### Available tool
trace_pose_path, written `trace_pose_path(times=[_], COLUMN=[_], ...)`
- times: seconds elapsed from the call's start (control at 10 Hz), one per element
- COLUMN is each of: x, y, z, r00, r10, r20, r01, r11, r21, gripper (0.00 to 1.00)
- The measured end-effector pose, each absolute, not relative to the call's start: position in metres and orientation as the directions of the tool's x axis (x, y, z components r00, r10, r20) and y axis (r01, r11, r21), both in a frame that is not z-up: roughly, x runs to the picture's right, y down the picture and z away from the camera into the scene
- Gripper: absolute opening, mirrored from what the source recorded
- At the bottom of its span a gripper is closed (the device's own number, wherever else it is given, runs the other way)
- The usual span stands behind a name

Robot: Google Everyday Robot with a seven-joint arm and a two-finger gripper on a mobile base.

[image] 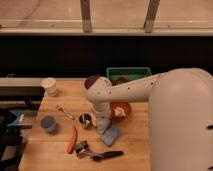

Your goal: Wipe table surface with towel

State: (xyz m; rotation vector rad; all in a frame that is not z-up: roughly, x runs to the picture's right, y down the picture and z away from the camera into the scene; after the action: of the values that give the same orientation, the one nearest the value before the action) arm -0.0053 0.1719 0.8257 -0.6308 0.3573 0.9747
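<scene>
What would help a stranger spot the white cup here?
Start at the light-brown wooden plank tabletop and go to its back left corner. The small white round cup stands there alone, well left of the robot's tool, hanging mid-table beside the orange bowl. Unlike its neighbours, it is pale and stands apart.

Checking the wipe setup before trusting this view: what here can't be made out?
Camera view:
- hand, low over the table surface beside the orange bowl: largely hidden by the white arm.
- towel: partly covered by the hand.
- right side of the table surface: blocked by the same arm.
</scene>
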Motion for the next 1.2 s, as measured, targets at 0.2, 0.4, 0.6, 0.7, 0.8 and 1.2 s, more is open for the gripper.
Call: trace_pose_path(times=[0.2, 0.4, 0.6, 0.7, 0.8, 1.2], x=[0.006, 0.009, 0.004, 0.002, 0.003, 0.008], y=[0.172, 0.174, 0.181, 0.182, 0.185, 0.182], z=[0.833, 0.846, 0.856, 0.858, 0.859, 0.846], r00=[0.499, 0.481, 0.477, 0.477, 0.478, 0.487], r10=[0.66, 0.662, 0.654, 0.652, 0.649, 0.656], r20=[-0.561, -0.575, -0.587, -0.59, -0.592, -0.576], r01=[-0.866, -0.877, -0.879, -0.879, -0.878, -0.873], r11=[0.392, 0.375, 0.363, 0.361, 0.362, 0.385], r21=[-0.309, -0.301, -0.309, -0.312, -0.312, -0.3], gripper=[0.64, 0.64, 0.64, 0.59, 0.5, 0.1])
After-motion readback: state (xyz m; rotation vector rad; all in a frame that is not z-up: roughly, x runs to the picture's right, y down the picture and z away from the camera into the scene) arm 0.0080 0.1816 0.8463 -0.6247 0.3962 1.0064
